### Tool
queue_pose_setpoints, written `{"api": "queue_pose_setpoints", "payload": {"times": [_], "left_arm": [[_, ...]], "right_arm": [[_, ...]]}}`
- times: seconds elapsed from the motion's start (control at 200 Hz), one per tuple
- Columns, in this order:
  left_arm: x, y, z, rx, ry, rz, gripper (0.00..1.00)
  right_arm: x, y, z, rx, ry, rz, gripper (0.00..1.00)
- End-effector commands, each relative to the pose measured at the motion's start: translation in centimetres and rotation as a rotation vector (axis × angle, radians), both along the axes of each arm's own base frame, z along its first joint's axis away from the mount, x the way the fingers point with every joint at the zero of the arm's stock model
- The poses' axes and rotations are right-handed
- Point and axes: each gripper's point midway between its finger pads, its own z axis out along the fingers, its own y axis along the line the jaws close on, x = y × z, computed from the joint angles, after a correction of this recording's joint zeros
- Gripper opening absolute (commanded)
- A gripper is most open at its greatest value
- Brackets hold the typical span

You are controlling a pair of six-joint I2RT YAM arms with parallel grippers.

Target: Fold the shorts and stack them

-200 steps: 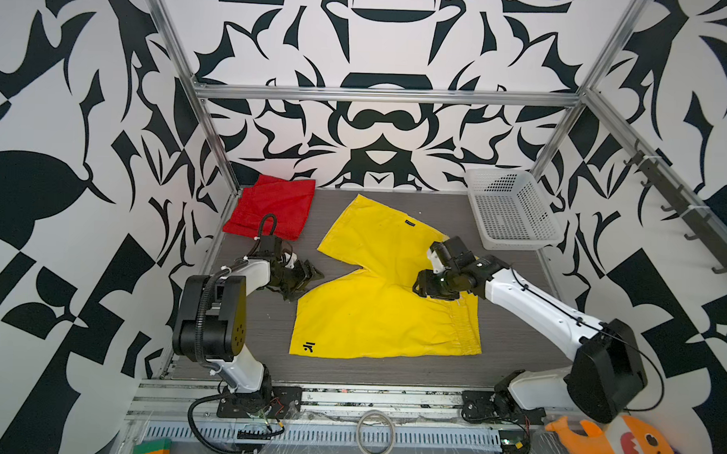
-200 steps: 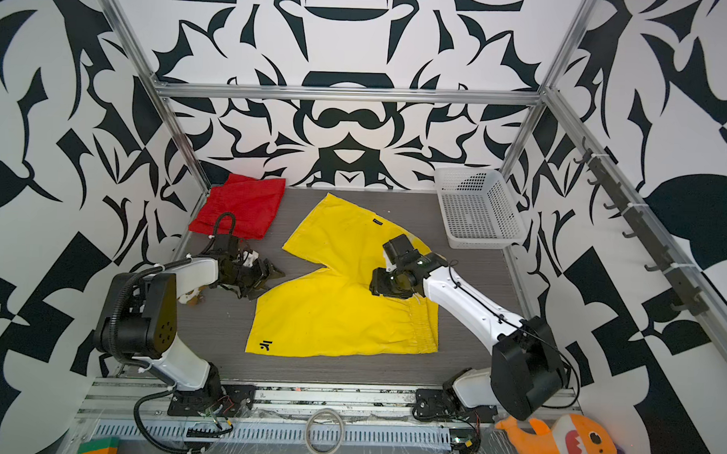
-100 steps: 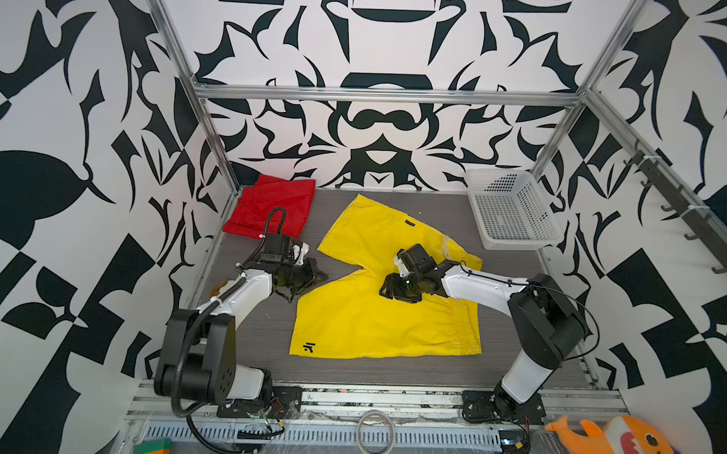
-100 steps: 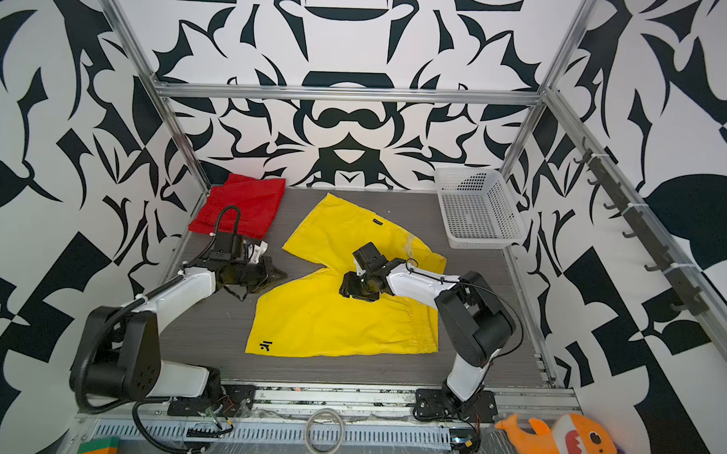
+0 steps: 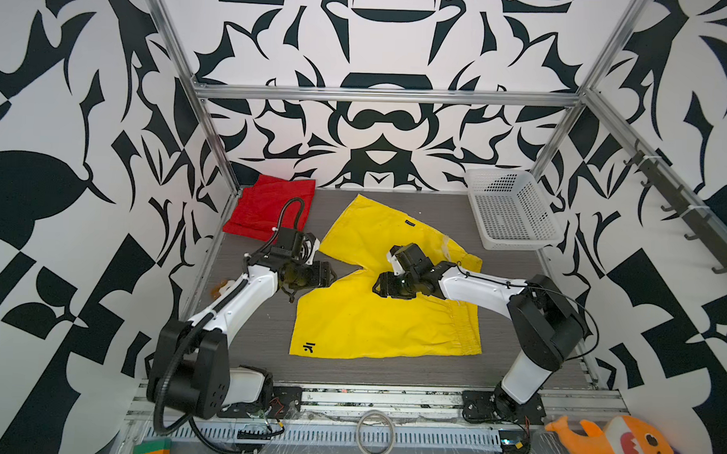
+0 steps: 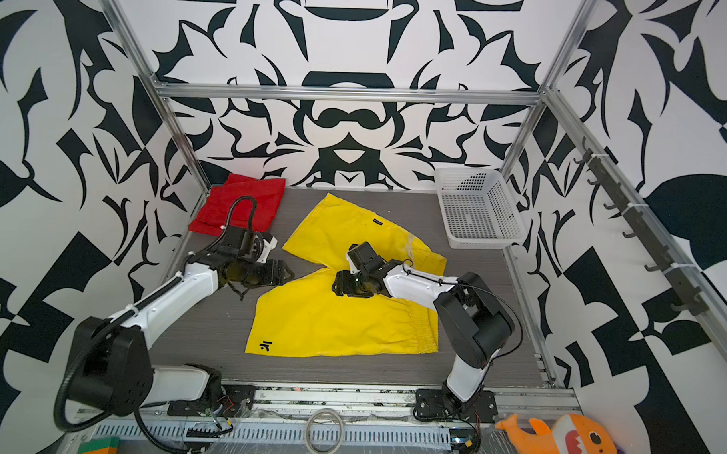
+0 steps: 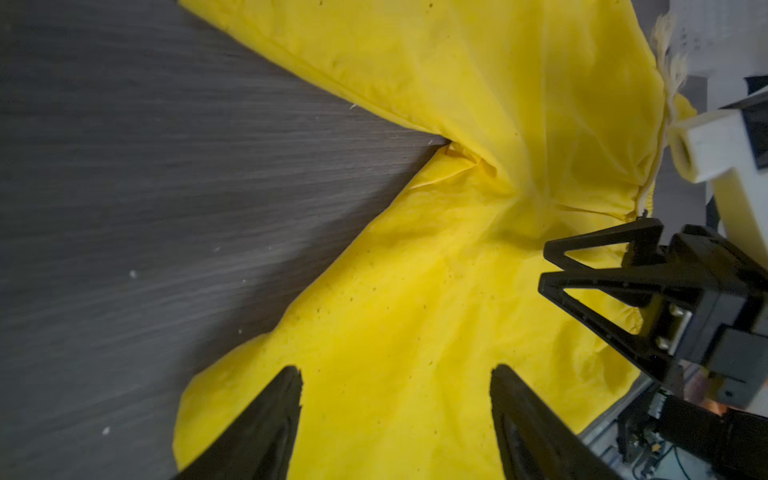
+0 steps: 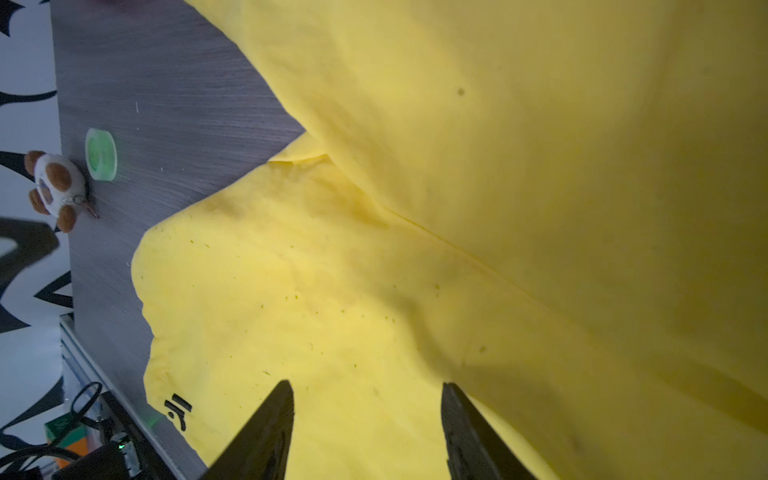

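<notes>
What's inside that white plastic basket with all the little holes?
Nothing that I can see: the white perforated plastic basket shows only its own holed floor and walls in both top views. Its near wall may hide a thin strip of floor.

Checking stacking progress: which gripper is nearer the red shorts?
Left. The left gripper sits in front of the red shorts, at the yellow shorts' edge; the right gripper is over the yellow shorts' middle, farther away.
</notes>
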Motion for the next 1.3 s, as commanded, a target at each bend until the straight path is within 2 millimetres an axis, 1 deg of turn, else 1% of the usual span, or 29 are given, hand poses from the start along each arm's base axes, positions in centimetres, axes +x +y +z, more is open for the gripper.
{"api": "queue_pose_setpoints", "payload": {"times": [0.0,0.07,0.18,0.23,0.25,0.295,0.35,0.415,0.515,0.56,0.6,0.67,0.7,0.735,0.785,0.825,0.87,0.925,1.0,1.06,1.17,1.22,1.255,1.295], "left_arm": [[-0.4,-0.1,-0.3,0.112,-0.02,-0.285,0.77],[0.0,-0.1,-1.1,0.174,0.011,-0.397,0.78],[0.7,-1.0,-2.7,0.176,0.043,-0.471,0.8],[1.4,-1.0,-3.7,0.217,0.043,-0.513,0.8],[1.0,-0.9,-4.0,0.231,0.068,-0.535,0.8],[1.2,-0.7,-4.6,0.256,0.085,-0.574,0.81],[1.6,-0.6,-5.3,0.273,0.096,-0.605,0.81],[1.5,-0.9,-6.2,0.256,0.112,-0.641,0.8],[1.8,-0.9,-8.0,0.269,0.13,-0.654,0.78],[1.8,-0.8,-8.7,0.276,0.148,-0.657,0.76],[1.7,-0.8,-9.1,0.276,0.165,-0.659,0.71],[1.2,-1.4,-9.1,0.259,0.18,-0.672,0.62],[1.0,-1.6,-8.9,0.258,0.174,-0.677,0.55],[0.8,-1.9,-8.6,0.271,0.161,-0.685,0.44],[0.6,-2.2,-7.9,0.305,0.132,-0.691,0.26],[0.5,-2.5,-7.1,0.338,0.11,-0.689,0.16],[0.5,-2.8,-6.1,0.384,0.086,-0.677,0.09],[0.2,-3.4,-4.9,0.442,0.05,-0.661,0.04],[-0.9,-4.6,-3.6,0.504,0.008,-0.666,0.01],[-2.3,-5.7,-3.2,0.522,-0.008,-0.676,0.0],[-6.0,-8.7,-3.7,0.507,-0.013,-0.754,0.01],[-7.9,-10.1,-4.5,0.482,0.005,-0.795,0.03],[-8.8,-10.8,-5.2,0.472,0.02,-0.806,0.06],[-9.8,-11.4,-5.9,0.467,0.051,-0.813,0.16]], "right_arm": [[1.1,-0.3,3.4,-0.003,-0.157,0.032,0.62],[0.7,-0.3,3.3,0.007,-0.147,0.037,0.62],[0.0,-0.2,2.3,0.033,-0.093,0.031,0.62],[-0.1,-0.1,1.9,0.058,-0.079,0.014,0.62],[-0.1,-0.1,1.7,0.068,-0.071,0.009,0.62],[-0.2,-0.1,1.6,0.09,-0.058,0.001,0.62],[-0.2,-0.3,1.3,0.094,-0.049,-0.005,0.62],[-0.3,-0.5,0.9,0.091,-0.04,-0.01,0.62],[-0.2,-0.9,0.1,0.105,-0.013,-0.033,0.62],[-0.2,-1.1,-0.2,0.119,-0.001,-0.048,0.62],[-0.1,-1.3,-0.6,0.129,0.016,-0.065,0.62],[0.1,-1.8,-1.2,0.141,0.041,-0.092,0.62],[0.1,-1.9,-1.5,0.144,0.05,-0.104,0.62],[0.2,-2.1,-1.8,0.146,0.058,-0.118,0.61],[0.4,-2.3,-2.1,0.151,0.068,-0.135,0.61],[0.5,-2.3,-2.2,0.156,0.074,-0.143,0.61],[0.5,-2.3,-2.4,0.161,0.081,-0.152,0.61],[0.8,-2.3,-2.5,0.17,0.083,-0.161,0.61],[1.1,-2.2,-2.6,0.186,0.089,-0.17,0.61],[1.4,-2.1,-2.4,0.206,0.087,-0.177,0.6],[1.8,-2.6,-2.0,0.233,0.084,-0.198,0.6],[1.9,-2.8,-1.8,0.241,0.081,-0.201,0.6],[1.9,-3.0,-1.7,0.244,0.08,-0.204,0.6],[1.8,-3.2,-1.6,0.244,0.08,-0.207,0.6]]}}
